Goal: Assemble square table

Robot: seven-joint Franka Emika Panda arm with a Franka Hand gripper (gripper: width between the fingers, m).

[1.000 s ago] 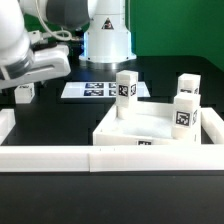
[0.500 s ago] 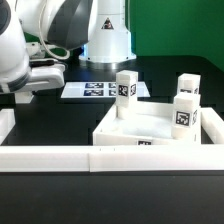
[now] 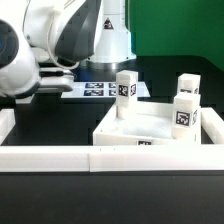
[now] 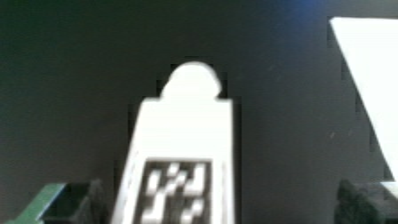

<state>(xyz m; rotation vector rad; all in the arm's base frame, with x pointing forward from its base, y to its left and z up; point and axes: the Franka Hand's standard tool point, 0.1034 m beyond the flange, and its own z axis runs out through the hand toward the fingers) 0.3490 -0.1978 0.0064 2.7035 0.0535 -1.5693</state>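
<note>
Black tabletop [image 3: 60, 125] runs under everything, with a green wall behind on the exterior view's right. At the exterior view's far left my arm [image 3: 40, 50] bulks over the table, and its body hides my claw there. In the wrist view my claw [image 4: 214, 205] shows as two dark finger stubs, spread wide with clear space on either side of a white leg [image 4: 183, 150]. That leg lies between them, its rounded end pointing away and its tag facing the camera. I cannot tell whether my fingers touch it, so I claim no hold.

Further toward the middle, the marker board [image 3: 100, 90] lies flat by my base. Then comes the square tabletop [image 3: 150, 128], tray-like, sitting just behind the low white border wall [image 3: 110, 158]. One leg [image 3: 126, 92] stands upright at its back left corner. Two more legs [image 3: 184, 108] stand upright on its right side, close together.
</note>
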